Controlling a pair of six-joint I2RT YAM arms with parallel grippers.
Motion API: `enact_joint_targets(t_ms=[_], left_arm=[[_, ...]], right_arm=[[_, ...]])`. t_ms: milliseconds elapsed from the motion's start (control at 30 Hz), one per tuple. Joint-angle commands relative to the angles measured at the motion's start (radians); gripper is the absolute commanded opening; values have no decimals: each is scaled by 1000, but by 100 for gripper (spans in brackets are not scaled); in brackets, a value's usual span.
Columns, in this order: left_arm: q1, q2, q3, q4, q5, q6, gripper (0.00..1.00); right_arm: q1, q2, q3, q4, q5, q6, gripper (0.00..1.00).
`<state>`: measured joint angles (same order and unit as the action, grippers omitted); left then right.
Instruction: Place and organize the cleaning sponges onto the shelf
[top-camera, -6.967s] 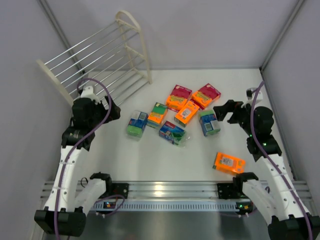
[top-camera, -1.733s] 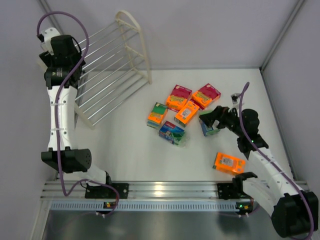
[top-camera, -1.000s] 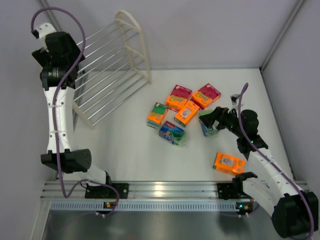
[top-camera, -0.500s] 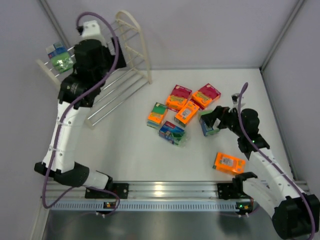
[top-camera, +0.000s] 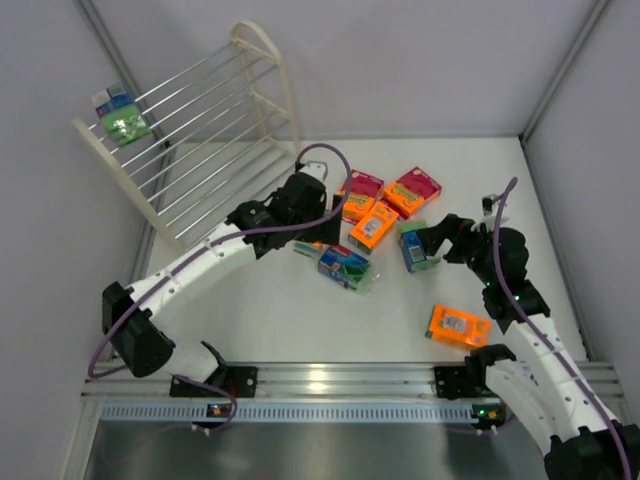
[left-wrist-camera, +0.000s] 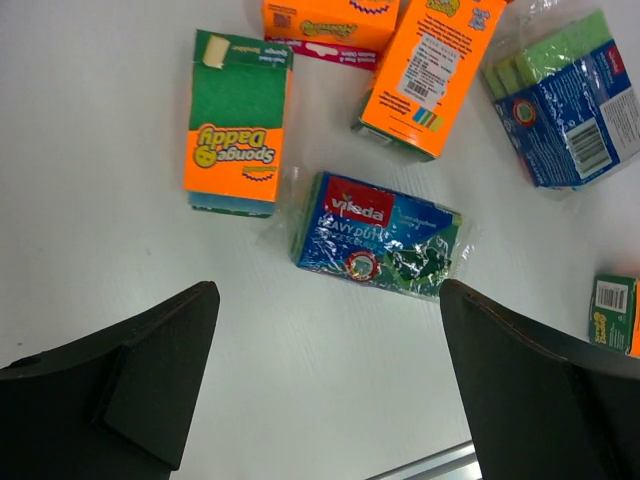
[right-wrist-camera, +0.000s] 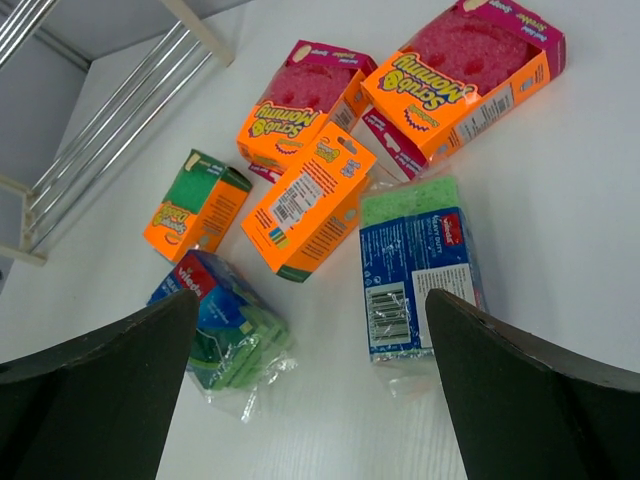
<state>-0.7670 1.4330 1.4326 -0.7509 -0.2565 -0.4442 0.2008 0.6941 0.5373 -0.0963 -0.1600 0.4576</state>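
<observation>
One green sponge pack (top-camera: 120, 115) lies on the top tier of the cream-white shelf (top-camera: 205, 140). The other cleaning sponges lie loose mid-table: two magenta-topped packs (top-camera: 357, 193) (top-camera: 412, 190), an orange pack (top-camera: 374, 226), a blue-labelled pack (top-camera: 345, 265), a green pack (top-camera: 418, 246) and a lone orange pack (top-camera: 458, 326). My left gripper (top-camera: 312, 222) (left-wrist-camera: 330, 400) hangs open above the blue-labelled pack (left-wrist-camera: 378, 236), beside an orange-green pack (left-wrist-camera: 237, 123). Open too, my right gripper (top-camera: 437, 238) (right-wrist-camera: 315, 400) hovers by the green pack (right-wrist-camera: 418, 265), holding nothing.
The shelf leans in the back left corner, and its lower rods (right-wrist-camera: 100, 130) show in the right wrist view. A ribbed aluminium rail (top-camera: 330, 380) runs along the near edge. Grey walls (top-camera: 590, 150) close in left, right and behind.
My left arm has swung down from the shelf to the sponge pile, leaving a green pack on the top tier. The right gripper has hardly moved.
</observation>
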Motion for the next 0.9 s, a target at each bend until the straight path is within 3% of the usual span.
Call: enact_joint_targets(t_ms=[0, 200, 433, 667, 867], left_arm=[[-28, -11, -111, 168, 29, -86, 98], [-48, 18, -308, 380, 34, -103, 98], [-83, 119, -294, 394, -68, -215, 98], [-118, 116, -337, 349, -186, -609, 98], [-132, 132, -296, 228, -279, -812, 98]], right_arm=[[12, 16, -14, -25, -13, 29, 99], [12, 45, -23, -34, -35, 42, 99], [14, 21, -49, -36, -39, 49, 100], [15, 65, -48, -36, -64, 7, 99], [17, 79, -46, -10, -95, 9, 99]])
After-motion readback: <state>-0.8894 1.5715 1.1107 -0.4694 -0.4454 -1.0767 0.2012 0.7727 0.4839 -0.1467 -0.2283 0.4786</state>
